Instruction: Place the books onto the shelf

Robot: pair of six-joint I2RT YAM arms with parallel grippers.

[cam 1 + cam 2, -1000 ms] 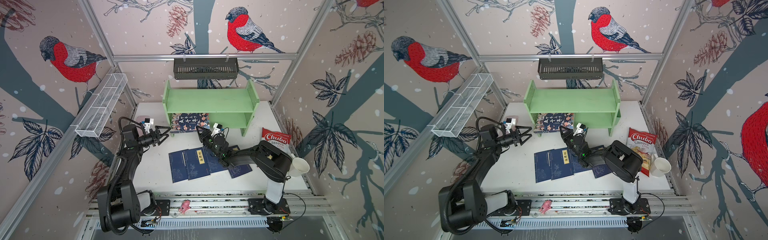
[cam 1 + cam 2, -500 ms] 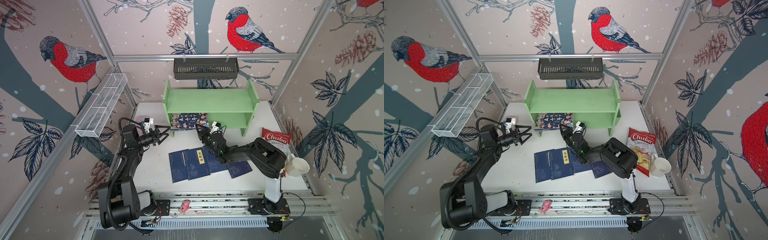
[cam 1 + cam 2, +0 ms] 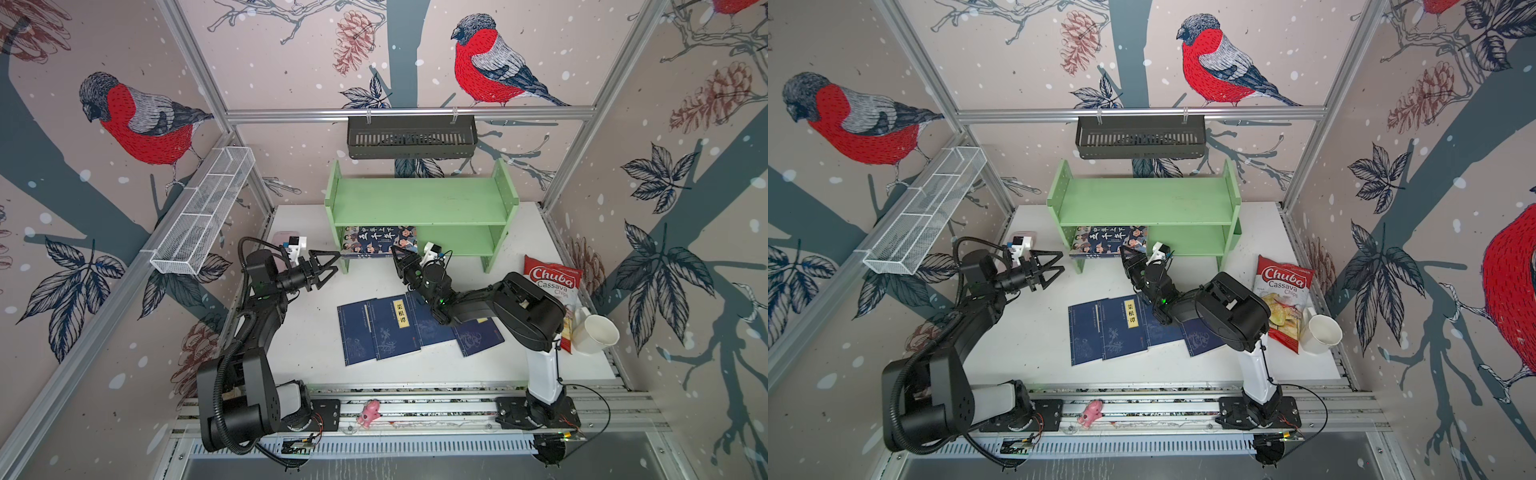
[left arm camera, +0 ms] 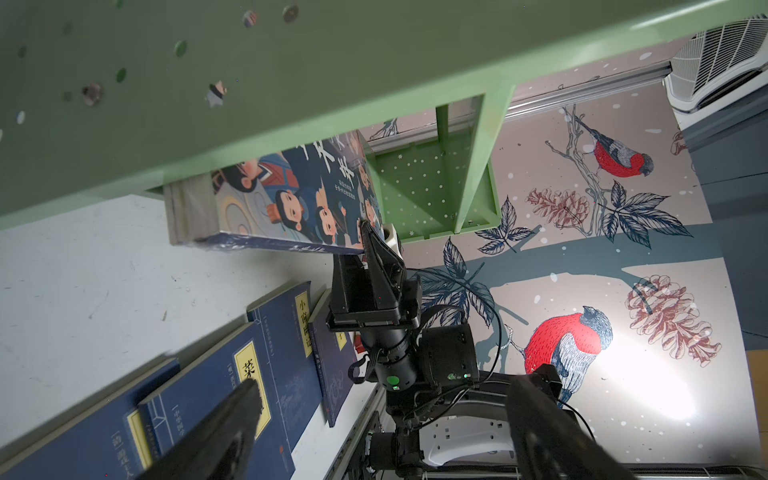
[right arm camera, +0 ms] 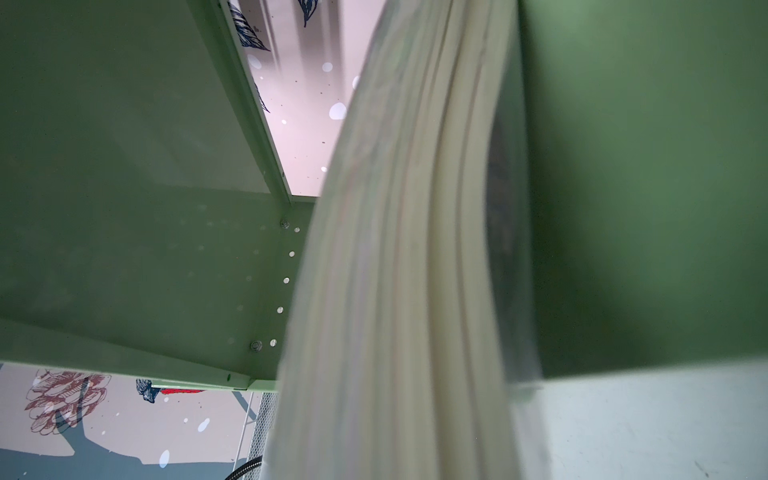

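The cartoon-covered book (image 3: 378, 242) lies cover-up on the lower tier of the green shelf (image 3: 419, 203), at its left end. Its spine faces front and its long axis runs along the shelf. By my judgement that is one of five placed.

Four navy books (image 3: 390, 328) lie fanned on the table (image 3: 299, 332).

The right gripper (image 3: 401, 254) sits at the book's front corner; I cannot tell whether it grips. The left gripper (image 3: 337, 262) hovers wide open and empty.

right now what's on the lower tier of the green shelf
Only the cartoon-cover book, front edge sticking out. The back of the lower tier is hidden under the top board.
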